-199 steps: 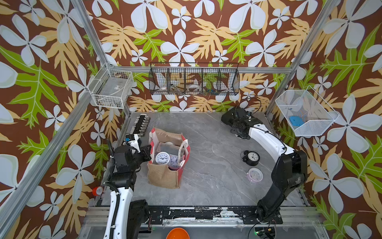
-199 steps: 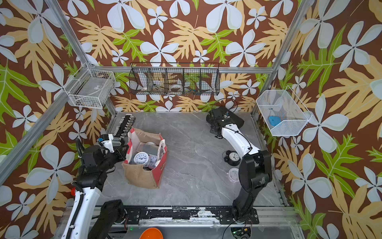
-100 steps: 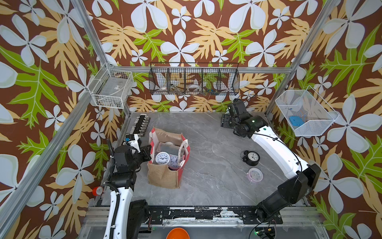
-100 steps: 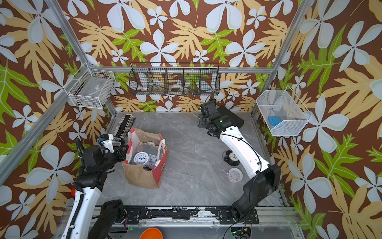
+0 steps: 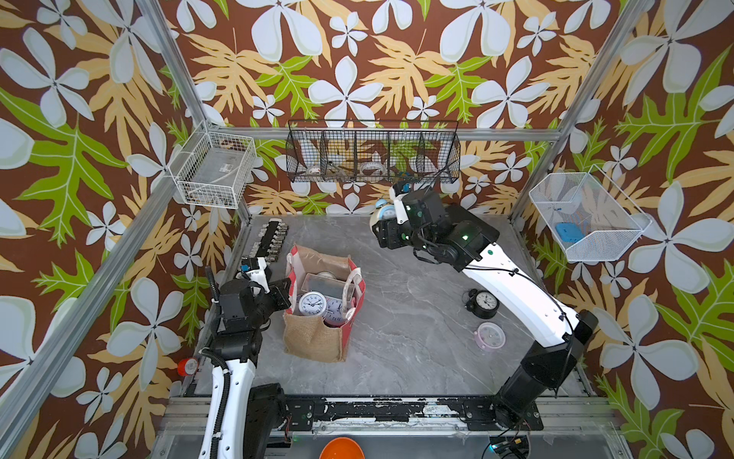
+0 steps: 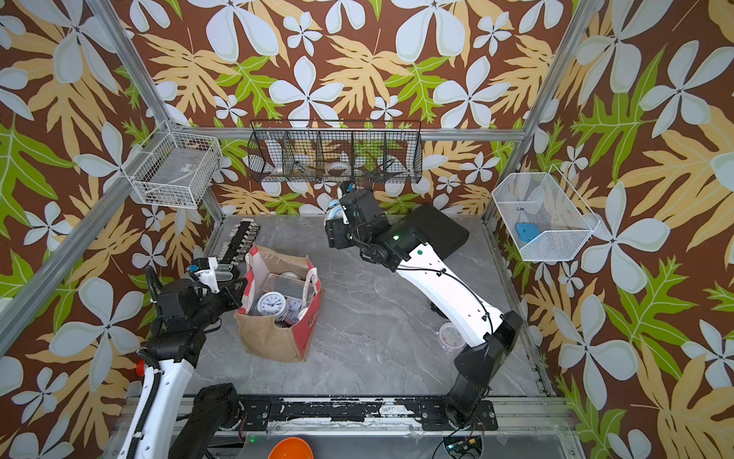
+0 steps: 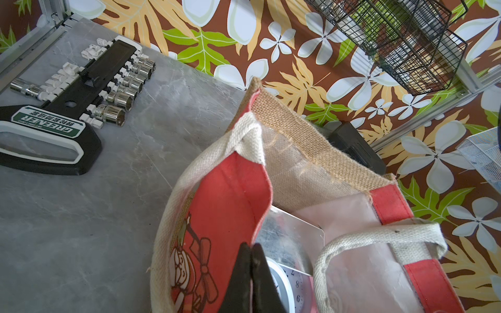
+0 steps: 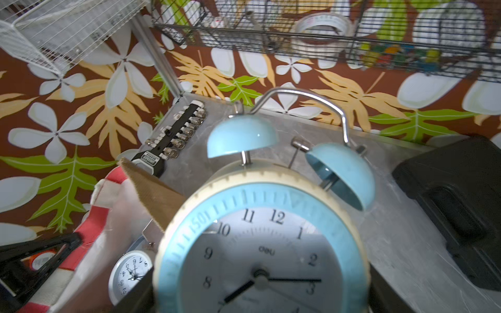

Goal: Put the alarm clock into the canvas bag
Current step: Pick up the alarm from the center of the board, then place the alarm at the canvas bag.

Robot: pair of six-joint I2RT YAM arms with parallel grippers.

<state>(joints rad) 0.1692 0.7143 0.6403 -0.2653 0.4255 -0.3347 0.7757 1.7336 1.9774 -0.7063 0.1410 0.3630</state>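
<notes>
Canvas bag [image 5: 317, 337] stands on the left arm's side of the table [image 5: 417, 357], mouth up, with a flat box [image 5: 323, 284] and a white clock [image 5: 312, 304] already inside, so room looks tight. Alarm clock [image 8: 260, 244], the blue twin-bell one, hangs in the air near the back wall, well apart from the bag, clamped between the jaws of the right gripper [image 5: 384, 228]. Left gripper [image 7: 250, 271] is pinched tight on the rim of the bag's red panel, holding the mouth wide. Done well, the carry should bring the clock high over the opening, clear of the burlap edge. It should then be lowered between the rope handles [image 7: 379, 238], bells up. Let go only once the clock sits below the rim, with the left pinch firm until then
</notes>
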